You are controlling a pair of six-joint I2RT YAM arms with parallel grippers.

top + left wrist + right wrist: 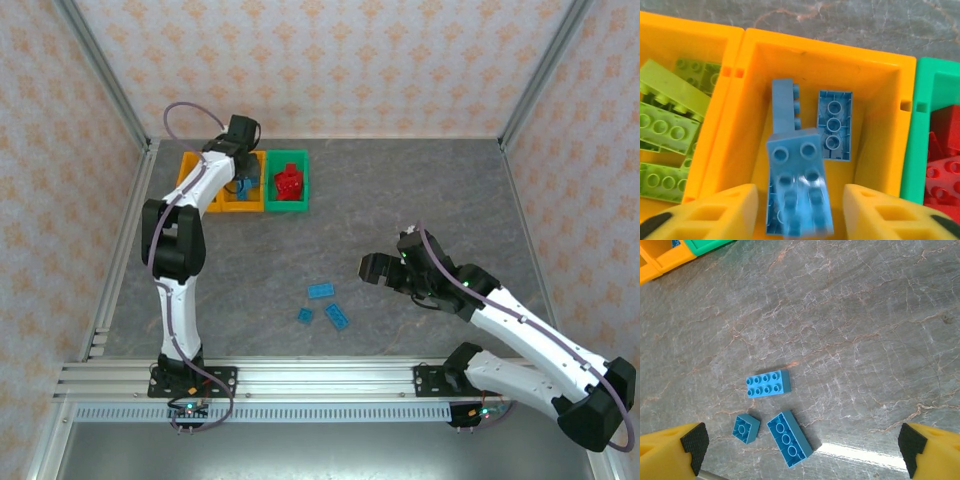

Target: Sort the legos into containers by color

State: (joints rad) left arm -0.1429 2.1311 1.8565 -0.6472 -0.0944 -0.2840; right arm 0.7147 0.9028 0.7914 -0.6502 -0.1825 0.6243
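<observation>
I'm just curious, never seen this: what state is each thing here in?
Left gripper: open, blue brick loose between its jaws.
Right gripper: open, empty.
Middle orange bin: holds blue bricks.
Left orange bin: holds green bricks.
Green bin: holds red bricks.
Table bricks: three blue, unsorted.

The tabletop (420, 190) is a grey slab veined with pale, rusty lines like marble, and a streak of light glares off it in the right wrist view. Wallpaper (340, 60), cream with a small orange flower motif, covers the back and side walls. A bare metal post (100, 70) rises at the far left corner and another post (545, 70) at the far right. Along the near edge run ribbed aluminium rails (320, 378), with a slotted grey strip (330, 412) just in front.
</observation>
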